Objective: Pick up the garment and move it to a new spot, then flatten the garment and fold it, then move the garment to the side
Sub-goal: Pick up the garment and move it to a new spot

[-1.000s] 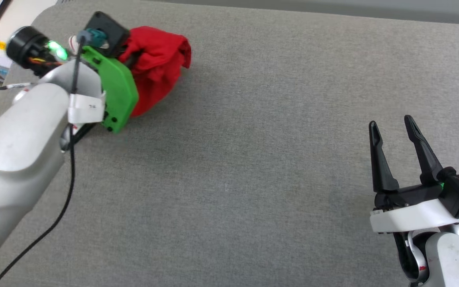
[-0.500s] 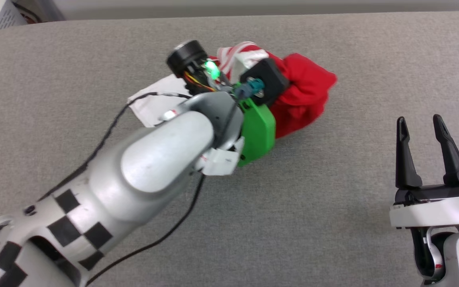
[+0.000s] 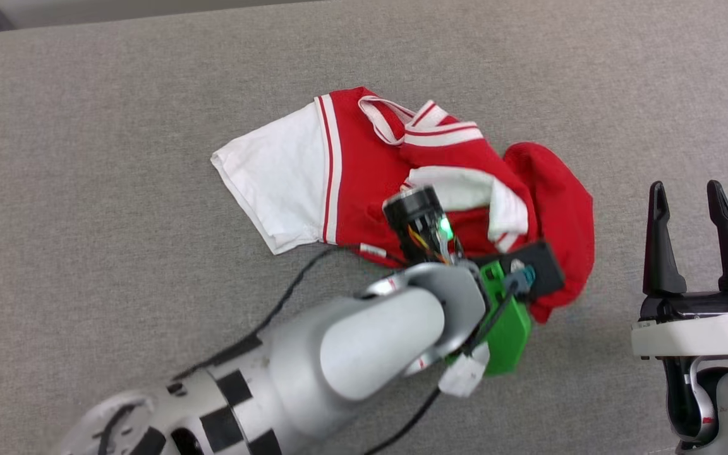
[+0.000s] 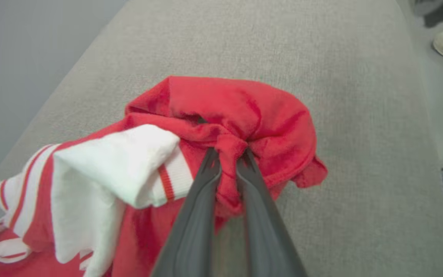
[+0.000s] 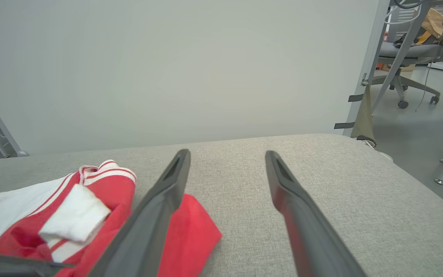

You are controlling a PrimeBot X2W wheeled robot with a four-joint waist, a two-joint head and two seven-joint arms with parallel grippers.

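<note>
Garment (image 3: 364, 170) crumpled, white sleeve lying left; left pincer (image 4: 229, 154) pinching its red fold; right pincer (image 3: 686, 189) spread, just right.

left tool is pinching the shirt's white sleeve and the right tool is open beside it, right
No: the left tool pinches a bunch of red cloth of the shirt, not the white sleeve; the left wrist view shows it. The right tool is open beside it.

Left gripper (image 4: 227, 154) has dragged the garment (image 3: 351, 177) in from the far left, right up near the right gripper (image 3: 686, 196). The red bundle's opened, and a white sleeve (image 3: 272, 180) now trails out flat!
</note>
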